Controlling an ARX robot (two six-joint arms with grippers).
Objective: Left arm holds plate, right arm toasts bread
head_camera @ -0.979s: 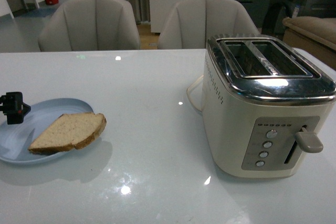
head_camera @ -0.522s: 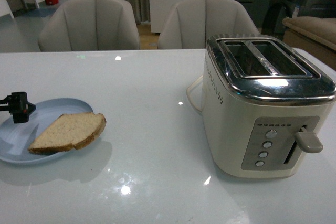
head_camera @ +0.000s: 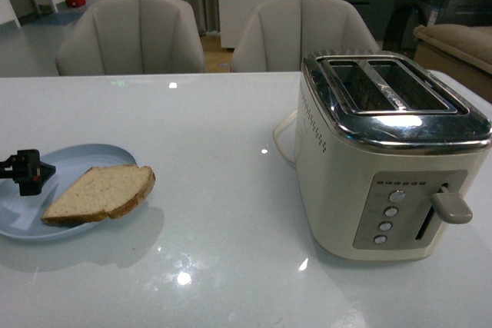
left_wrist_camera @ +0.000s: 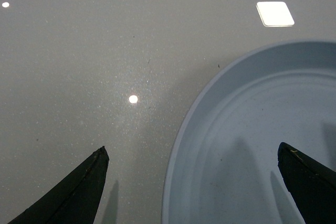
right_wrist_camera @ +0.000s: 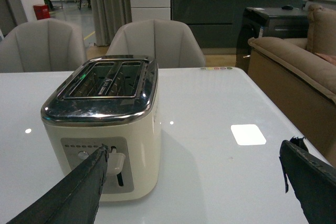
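The left tool (head_camera: 27, 172) stands open astride the left rim of the plate (left_wrist_camera: 252, 129), one finger over the table (left_wrist_camera: 79, 51) and one over the plate, while the bread (head_camera: 100, 192) lies on its right part, long axis roughly toward the toaster (head_camera: 384, 159).

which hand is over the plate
The left hand, open astride the plate's rim; the right hand is open near the toaster.

White table (head_camera: 215, 136) (glossy) with blue plate (head_camera: 77, 155) and cream toaster (head_camera: 338, 182)
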